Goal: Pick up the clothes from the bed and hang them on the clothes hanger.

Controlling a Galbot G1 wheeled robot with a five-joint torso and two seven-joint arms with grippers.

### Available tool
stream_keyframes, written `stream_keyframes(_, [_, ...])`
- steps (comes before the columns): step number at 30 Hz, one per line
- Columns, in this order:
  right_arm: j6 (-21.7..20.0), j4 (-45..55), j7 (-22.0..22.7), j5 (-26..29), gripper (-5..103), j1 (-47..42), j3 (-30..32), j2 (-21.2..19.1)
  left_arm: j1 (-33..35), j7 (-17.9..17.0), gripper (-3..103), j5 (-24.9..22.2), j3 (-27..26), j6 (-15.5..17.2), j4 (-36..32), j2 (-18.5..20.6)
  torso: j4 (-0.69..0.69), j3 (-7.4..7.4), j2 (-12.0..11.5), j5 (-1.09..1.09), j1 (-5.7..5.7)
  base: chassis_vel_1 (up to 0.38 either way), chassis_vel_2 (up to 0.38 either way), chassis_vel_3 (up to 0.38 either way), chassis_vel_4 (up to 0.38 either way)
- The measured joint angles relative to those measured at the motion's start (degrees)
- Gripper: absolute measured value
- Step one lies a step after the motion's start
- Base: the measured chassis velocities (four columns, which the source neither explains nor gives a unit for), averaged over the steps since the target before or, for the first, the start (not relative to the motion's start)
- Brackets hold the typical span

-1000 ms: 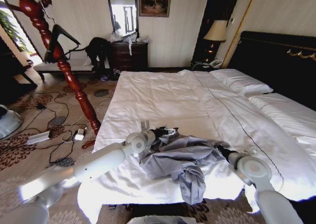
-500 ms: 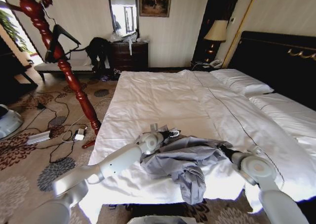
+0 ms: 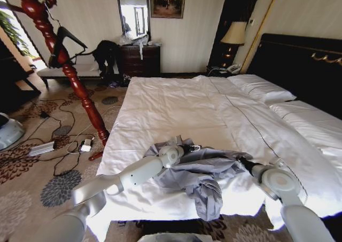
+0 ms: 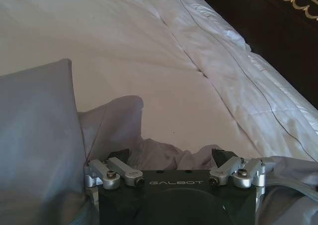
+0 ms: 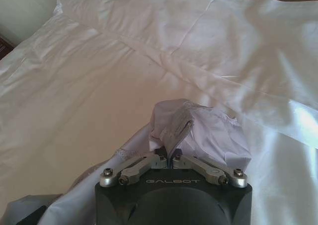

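The crumpled grey-blue thin shirt [image 3: 200,172] stretches sideways between both hands on the white-sheeted bed [image 3: 176,103]: right hand [image 5: 170,159] clamped on a fold, left hand [image 4: 170,158] spread apart at its other end.

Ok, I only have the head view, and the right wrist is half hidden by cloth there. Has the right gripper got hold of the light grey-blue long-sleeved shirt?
Observer: Yes. In the right wrist view, the right gripper has its jaws shut on a bunched fold of the light grey-blue thin-fabric shirt.
Operator: And the left one?
Observer: The left gripper has its jaws spread wide. Shirt cloth lies between them, but nothing is pinched.
Operator: Anything more of the shirt ahead of the right jaws?
Observer: Yes. Past the pinched fold there is a puffed flap of it, then the bare sheet of the wide white bed.
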Motion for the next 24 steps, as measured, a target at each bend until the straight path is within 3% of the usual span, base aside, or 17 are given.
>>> stream_keyframes(8, [0.0, -0.01, 0.0, 0.23, 1, 0.11, 0.17, -0.2, -0.15, 0.02, 90, 2.76, 0.29, -0.39, 2.12, 0.1, 0.02, 0.0, 0.0, 0.0, 0.0, 0.0, 0.0, 0.0, 0.0])
stream_keyframes(11, [0.0, -0.02, 0.02, 0.23, 1, 0.23, -0.04, -0.09, 0.08, 0.14, 82, 3.19, 0.3, -0.45, 2.73, -0.03, 0.01, 0.0, 0.0, 0.0, 0.0, 0.0, 0.0, 0.0, 0.0])
stream_keyframes(14, [0.0, 0.01, 0.08, 0.3, 1, 0.34, -0.11, -0.1, 0.24, 0.6, 65, 3.35, 0.37, -0.49, 3.61, -0.31, 0.01, 0.0, 0.0, -0.01, 0.0, 0.0, 0.0, 0.0, 0.0])
stream_keyframes(16, [0.0, 0.01, 0.09, 0.34, 1, 0.34, -0.09, -0.12, 0.26, 0.82, 65, 3.34, 0.47, -0.5, 3.78, -0.32, 0.01, 0.0, 0.0, -0.01, 0.0, 0.0, 0.0, 0.0, 0.0])
stream_keyframes(19, [0.0, 0.01, 0.1, 0.39, 1, 0.32, -0.03, -0.13, 0.49, 1.16, 48, 3.59, 0.73, -0.75, 3.86, -0.41, 0.01, 0.0, 0.0, -0.01, 0.0, 0.0, 0.0, 0.0, 0.0])
stream_keyframes(22, [0.0, 0.03, 0.1, 0.39, 1, 0.32, -0.03, -0.14, 0.74, 1.12, 43, 4.43, 0.74, -1.3, 3.86, -0.73, 0.01, 0.0, 0.01, -0.01, 0.0, 0.0, 0.0, 0.0, 0.0])
stream_keyframes(24, [0.0, 0.04, 0.09, 0.39, 1, 0.32, -0.07, -0.13, 0.84, 1.11, 31, 5.32, 0.75, -1.69, 3.91, -1.05, 0.0, 0.0, 0.0, -0.01, 0.0, 0.0, 0.0, 0.0, 0.0])
